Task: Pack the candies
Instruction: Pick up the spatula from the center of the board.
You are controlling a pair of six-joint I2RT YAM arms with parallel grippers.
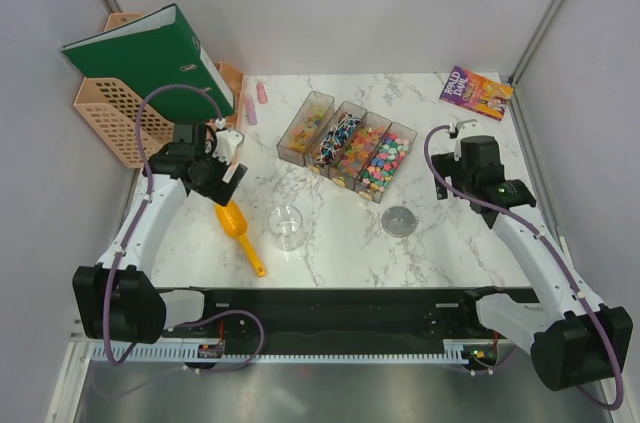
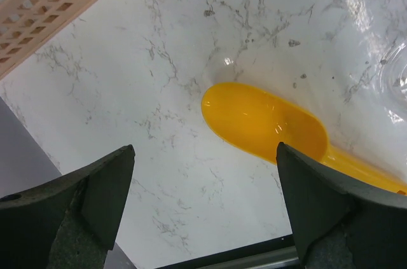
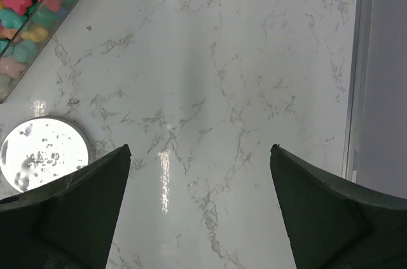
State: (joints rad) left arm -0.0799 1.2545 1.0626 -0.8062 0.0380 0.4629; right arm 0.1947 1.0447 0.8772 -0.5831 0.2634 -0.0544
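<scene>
Nothing packed yet, by the look of it: the candies (image 1: 385, 161) all sit in the tray (image 1: 289, 148) mid-bench, the cup (image 1: 286, 224) looks empty, and a lid (image 1: 398, 221) lies apart to its right. Left gripper (image 2: 203, 205) hovers jaws wide over the untouched scoop (image 2: 264, 123); right gripper (image 3: 200, 208) gapes above bare bench (image 3: 222, 91). The scoop's handle is cut off at the left wrist view's edge, and the cup is just a sliver there.

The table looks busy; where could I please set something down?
The table is bare between the tray and the book, and right of the lid. It is crowded around the scoop and cup.
</scene>
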